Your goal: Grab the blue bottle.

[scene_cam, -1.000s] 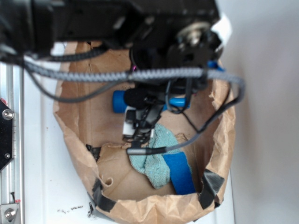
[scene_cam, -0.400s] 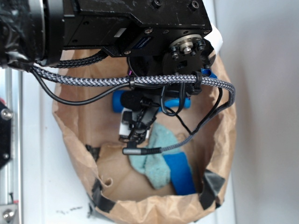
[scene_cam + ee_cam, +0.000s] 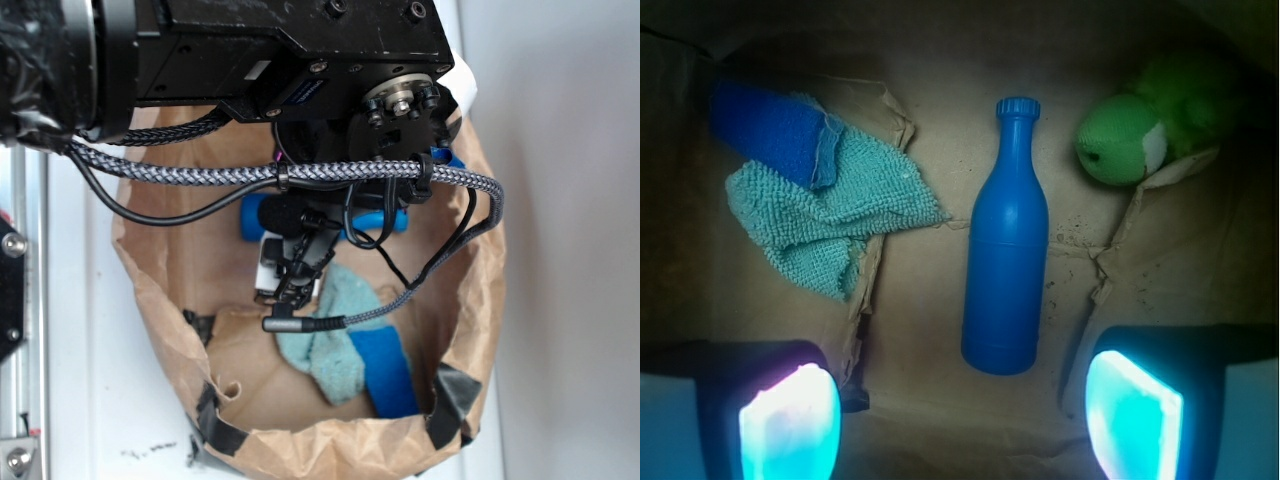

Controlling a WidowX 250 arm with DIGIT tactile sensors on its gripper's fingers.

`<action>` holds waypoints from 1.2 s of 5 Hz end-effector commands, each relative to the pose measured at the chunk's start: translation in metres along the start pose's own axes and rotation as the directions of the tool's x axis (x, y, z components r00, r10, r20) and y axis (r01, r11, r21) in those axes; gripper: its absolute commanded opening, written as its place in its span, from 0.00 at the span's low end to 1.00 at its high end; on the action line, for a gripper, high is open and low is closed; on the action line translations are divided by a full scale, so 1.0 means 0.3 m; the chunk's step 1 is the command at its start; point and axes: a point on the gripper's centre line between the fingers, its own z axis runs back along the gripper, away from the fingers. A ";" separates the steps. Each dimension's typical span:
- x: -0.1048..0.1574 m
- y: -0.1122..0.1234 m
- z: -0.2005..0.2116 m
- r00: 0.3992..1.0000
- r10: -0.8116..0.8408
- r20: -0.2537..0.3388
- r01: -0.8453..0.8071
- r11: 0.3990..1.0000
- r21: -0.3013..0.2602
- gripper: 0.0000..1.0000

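Observation:
The blue bottle lies flat on the brown paper floor of the bag, cap pointing away from me in the wrist view. My gripper hovers above it, open, its two glowing pads wide apart and nothing between them. The bottle's base sits just beyond the gap, slightly right of centre. In the exterior view the arm hides most of the bottle; only its two ends show on either side of the gripper.
A teal fuzzy cloth and a dark-blue pad lie left of the bottle; a green plush toy lies at its right. The brown paper bag's walls ring everything. Cables hang across the bag.
Since a second ago the arm has shifted and come into sharp focus over the bag; between 0.4 s ago and now nothing visibly moved.

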 end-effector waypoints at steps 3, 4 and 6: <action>0.012 0.029 -0.178 0.981 -0.105 0.166 0.110 0.994 -0.024 1.00; 0.048 0.007 -0.227 0.980 -0.078 0.182 0.075 0.997 0.024 1.00; 0.069 0.016 -0.283 0.981 -0.027 0.190 0.012 0.997 0.077 1.00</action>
